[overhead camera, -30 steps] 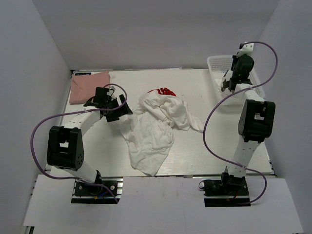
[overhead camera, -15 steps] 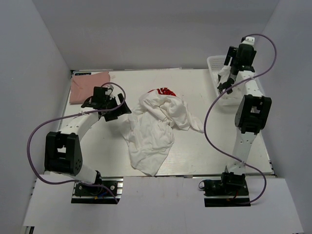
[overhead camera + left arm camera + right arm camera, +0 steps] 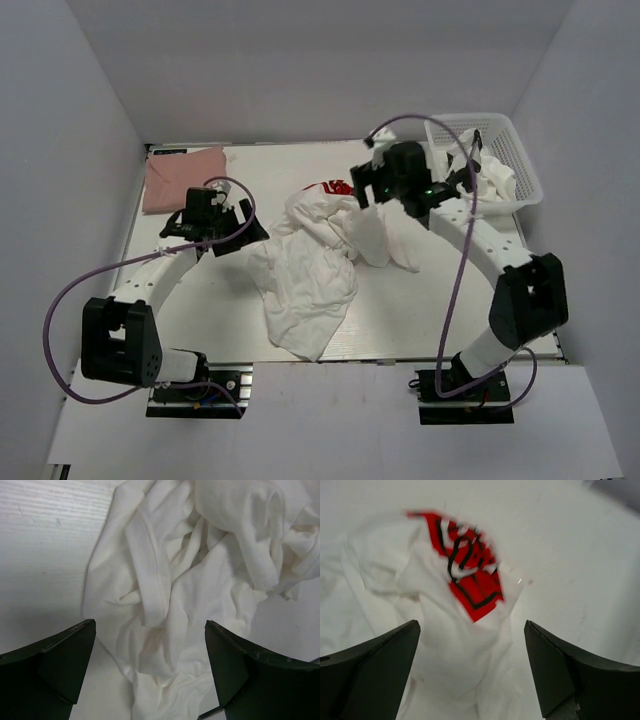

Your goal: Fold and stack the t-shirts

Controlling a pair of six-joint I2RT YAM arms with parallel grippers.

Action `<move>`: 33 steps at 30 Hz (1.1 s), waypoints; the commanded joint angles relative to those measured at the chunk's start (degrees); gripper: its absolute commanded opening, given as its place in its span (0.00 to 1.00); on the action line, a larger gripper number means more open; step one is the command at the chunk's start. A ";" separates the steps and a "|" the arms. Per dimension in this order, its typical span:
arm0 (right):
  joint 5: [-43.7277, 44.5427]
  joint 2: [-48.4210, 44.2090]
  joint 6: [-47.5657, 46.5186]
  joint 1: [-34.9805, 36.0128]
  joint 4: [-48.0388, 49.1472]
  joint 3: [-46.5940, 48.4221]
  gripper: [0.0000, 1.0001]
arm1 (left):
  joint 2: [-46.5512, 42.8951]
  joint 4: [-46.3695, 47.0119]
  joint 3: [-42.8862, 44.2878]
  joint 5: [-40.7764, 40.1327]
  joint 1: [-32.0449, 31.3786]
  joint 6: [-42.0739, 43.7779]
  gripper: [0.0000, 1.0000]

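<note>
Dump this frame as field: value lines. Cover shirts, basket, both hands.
white shirt: crumpled, centre of table
red print: at the white shirt's far end
pink shirt: folded, far-left corner
basket: far-right corner, white cloth inside
left hand: open, empty, over the white shirt's left side
right hand: open, empty, over the red print
folding: white shirt not yet spread flat

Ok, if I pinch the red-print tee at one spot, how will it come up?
Likely floppy: the tee lies in loose crumpled folds, so it should sag and trail from one pinch. Probably light; the cloth looks thin. Its folds overlap more white cloth, which may drag along.
</note>
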 commanded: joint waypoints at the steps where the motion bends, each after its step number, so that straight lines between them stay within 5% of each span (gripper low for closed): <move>1: 1.72 4.04 -2.92 2.29 -3.84 -5.68 0.90 | -3.20 -1.63 -2.69 1.59 -0.34 0.31 1.00; 7: 3.78 11.68 -2.03 5.28 -3.31 -5.26 0.90 | -6.10 0.73 -6.57 2.73 -0.34 -0.84 1.00; 8: 3.42 12.91 -2.21 5.37 -3.57 -4.64 0.81 | -6.63 0.74 -7.44 2.73 -0.34 -1.45 1.00; 9: 2.29 13.44 -1.86 5.72 -4.79 -2.20 0.17 | -6.63 0.74 -7.97 2.73 -0.34 -1.45 1.00; 10: 3.67 13.80 -0.99 5.99 -4.81 -1.31 0.00 | -6.63 0.74 -7.97 2.73 -0.34 -1.45 1.00; 17: 15.97 1.42 0.25 6.07 3.44 7.75 0.00 | -6.63 0.21 -6.83 2.73 -0.34 -1.45 1.00; 23: 26.79 -8.69 -1.93 5.55 21.55 9.33 0.00 | -6.11 1.35 -5.69 3.26 -0.34 -1.98 1.00; 29: 43.28 -0.83 -12.57 3.01 31.83 24.22 0.00 | -4.96 1.35 -5.16 3.79 -0.34 -2.68 1.00; 33: 44.99 8.14 -17.24 -1.73 31.58 36.91 0.00 | -4.44 0.31 -4.63 3.27 -0.34 -2.68 1.00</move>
